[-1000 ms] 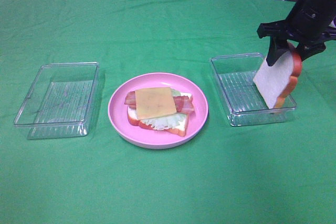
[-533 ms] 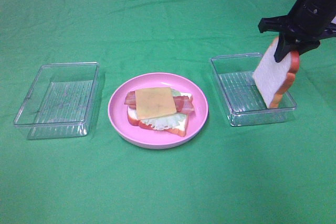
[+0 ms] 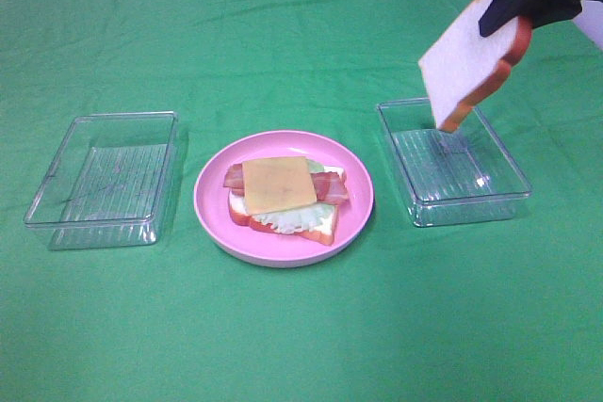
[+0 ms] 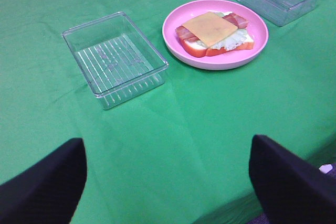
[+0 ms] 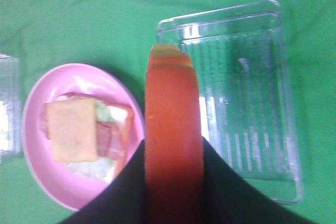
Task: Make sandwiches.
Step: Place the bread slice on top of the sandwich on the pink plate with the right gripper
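An open sandwich [image 3: 283, 195] lies on the pink plate [image 3: 212, 209]: a bread slice, lettuce, bacon strips and a yellow cheese slice on top. It also shows in the left wrist view [image 4: 214, 34] and the right wrist view [image 5: 79, 132]. My right gripper [image 3: 513, 8] is shut on a white bread slice with an orange-brown crust [image 3: 462, 68] and holds it tilted in the air above the right tray [image 3: 452, 197]. In the right wrist view the crust edge [image 5: 173, 140] sits between the fingers. My left gripper [image 4: 168, 182] is open and empty, high over the cloth near the table's edge.
An empty clear tray [image 3: 105, 178] stands left of the plate; it also shows in the left wrist view [image 4: 114, 59]. The right clear tray [image 5: 247, 103] is empty. Green cloth covers the table.
My right gripper has lifted the bread slice up out of the right tray and shifted it left, tilting it more.
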`<state>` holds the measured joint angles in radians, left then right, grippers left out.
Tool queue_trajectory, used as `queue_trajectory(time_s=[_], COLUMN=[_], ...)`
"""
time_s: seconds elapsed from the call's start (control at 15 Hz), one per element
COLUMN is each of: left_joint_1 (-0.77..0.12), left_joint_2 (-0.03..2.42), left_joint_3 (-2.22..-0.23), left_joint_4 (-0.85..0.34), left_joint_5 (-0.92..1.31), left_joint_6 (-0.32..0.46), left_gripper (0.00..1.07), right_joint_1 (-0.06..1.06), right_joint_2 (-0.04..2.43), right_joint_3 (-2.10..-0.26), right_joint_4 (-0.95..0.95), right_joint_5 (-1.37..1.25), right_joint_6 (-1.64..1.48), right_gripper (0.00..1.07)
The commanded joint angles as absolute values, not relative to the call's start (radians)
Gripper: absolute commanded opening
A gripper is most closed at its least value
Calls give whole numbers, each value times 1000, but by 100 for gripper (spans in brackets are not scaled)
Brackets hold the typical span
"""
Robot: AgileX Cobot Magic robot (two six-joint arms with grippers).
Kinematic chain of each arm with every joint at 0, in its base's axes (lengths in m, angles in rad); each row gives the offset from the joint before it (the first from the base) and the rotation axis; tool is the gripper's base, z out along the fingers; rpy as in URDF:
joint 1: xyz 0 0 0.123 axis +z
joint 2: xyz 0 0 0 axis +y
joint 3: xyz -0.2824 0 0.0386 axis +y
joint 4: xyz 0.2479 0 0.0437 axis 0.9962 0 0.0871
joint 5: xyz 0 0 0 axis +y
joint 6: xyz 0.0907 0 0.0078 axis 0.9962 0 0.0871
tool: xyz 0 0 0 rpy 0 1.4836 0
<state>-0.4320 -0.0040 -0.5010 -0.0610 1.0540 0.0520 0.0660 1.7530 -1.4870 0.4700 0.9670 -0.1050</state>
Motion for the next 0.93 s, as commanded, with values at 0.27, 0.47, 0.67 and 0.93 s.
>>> queue_trajectory(time_s=[0.27,0.47,0.67,0.93], left_joint_1=[-437,-437,-437,-437], left_joint_2=[-27,-27,-27,-27], left_joint_3=[-499,-499,-499,-499], left_joint_4=[-59,-59,-59,-59], left_joint_5=[1046,1046,1046,1046], left_joint_6=[46,46,46,46], left_gripper=[81,81,81,81], right_joint_1=[64,64,88,302], right_joint_2=[1694,1694,1715,1813], right_joint_3=[-1177,-1024,-968,-974], right_joint_4=[1163,1436,1553,1759], right_joint_5=[957,920,907,756], right_joint_6=[-536,-710,-790,-858], right_gripper=[0,0,0,0])
